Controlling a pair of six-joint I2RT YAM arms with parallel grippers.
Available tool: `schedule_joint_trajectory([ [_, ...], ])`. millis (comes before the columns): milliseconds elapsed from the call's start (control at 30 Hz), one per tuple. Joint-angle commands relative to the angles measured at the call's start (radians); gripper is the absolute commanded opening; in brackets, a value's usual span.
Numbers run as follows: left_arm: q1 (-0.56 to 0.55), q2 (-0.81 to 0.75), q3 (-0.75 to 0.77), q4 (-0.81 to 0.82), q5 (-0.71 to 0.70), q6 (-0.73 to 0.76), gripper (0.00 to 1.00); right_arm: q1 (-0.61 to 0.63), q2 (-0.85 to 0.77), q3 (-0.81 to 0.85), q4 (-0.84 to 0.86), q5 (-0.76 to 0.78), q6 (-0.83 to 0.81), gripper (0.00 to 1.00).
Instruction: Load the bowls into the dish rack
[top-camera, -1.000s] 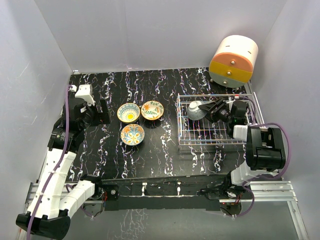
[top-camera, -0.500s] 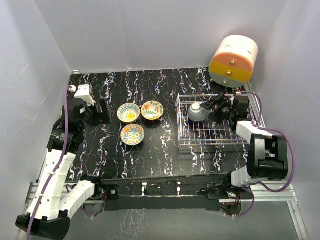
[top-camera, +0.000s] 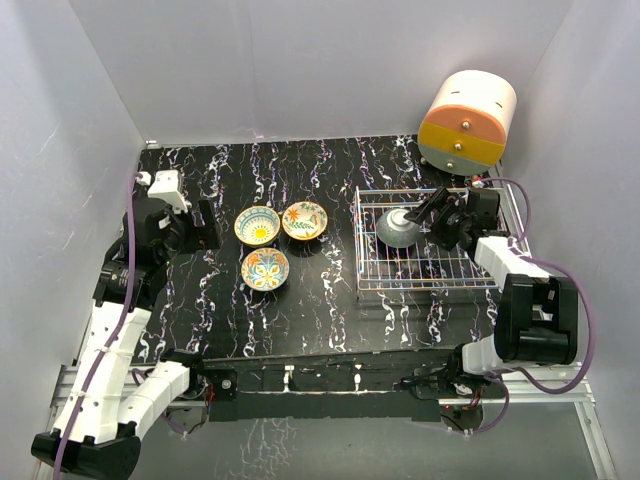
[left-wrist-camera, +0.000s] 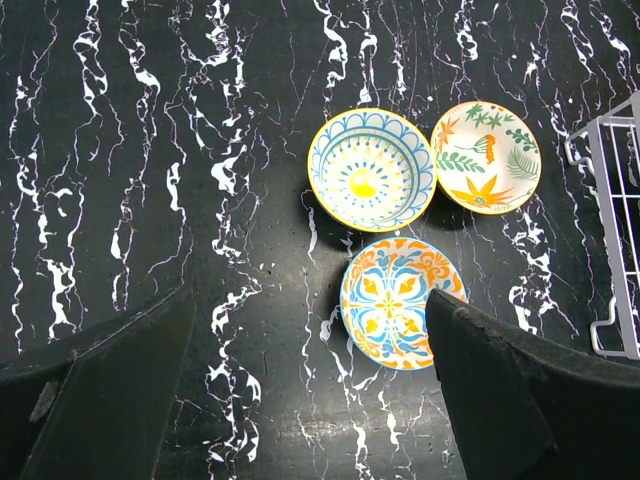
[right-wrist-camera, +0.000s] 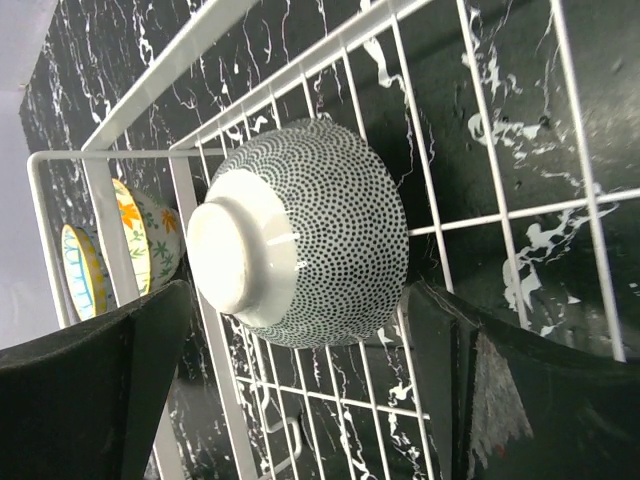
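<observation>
Nearest the arms, a blue-and-orange bowl (top-camera: 265, 268) sat mouth up on the black, white-veined table (top-camera: 330, 290). Just beyond it stood a yellow-centred bowl (top-camera: 257, 225) and a leaf-painted bowl (top-camera: 304, 220), side by side. The left gripper (left-wrist-camera: 310, 300) hung wide and empty. In the dish rack (top-camera: 430, 268) the speckled bowl (top-camera: 398, 227) lay inverted, white foot ring up. The right gripper (top-camera: 430, 215) was spread wide beside it, holding nothing. Farthest stood a round drawer unit (top-camera: 467, 120), between pale walls (top-camera: 300, 60).

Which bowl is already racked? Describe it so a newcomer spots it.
Find the silver wire dish rack just in front of the round orange-yellow drawer unit. The bowl lies overturned inside it. It's grey-speckled; the three floral bowls sit outside, to the left.
</observation>
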Motion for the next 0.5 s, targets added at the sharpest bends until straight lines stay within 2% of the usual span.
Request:
schedule_joint_trajectory([
  [0,-0.004,-0.013,-0.015,0.012,0.015,0.004,0.97,-0.005,-0.071,0.090,-0.078,0.077,-0.128,0.94],
  [200,-0.004,-0.003,-0.024,0.029,0.021,0.008,0.97,0.067,-0.118,0.190,-0.203,0.206,-0.251,0.95],
  [367,-0.004,0.011,-0.034,0.043,0.030,0.014,0.97,0.288,-0.074,0.315,-0.304,0.459,-0.329,0.94],
  [467,-0.004,0.013,-0.033,0.040,0.030,0.017,0.97,0.354,-0.036,0.374,-0.334,0.582,-0.357,0.94],
])
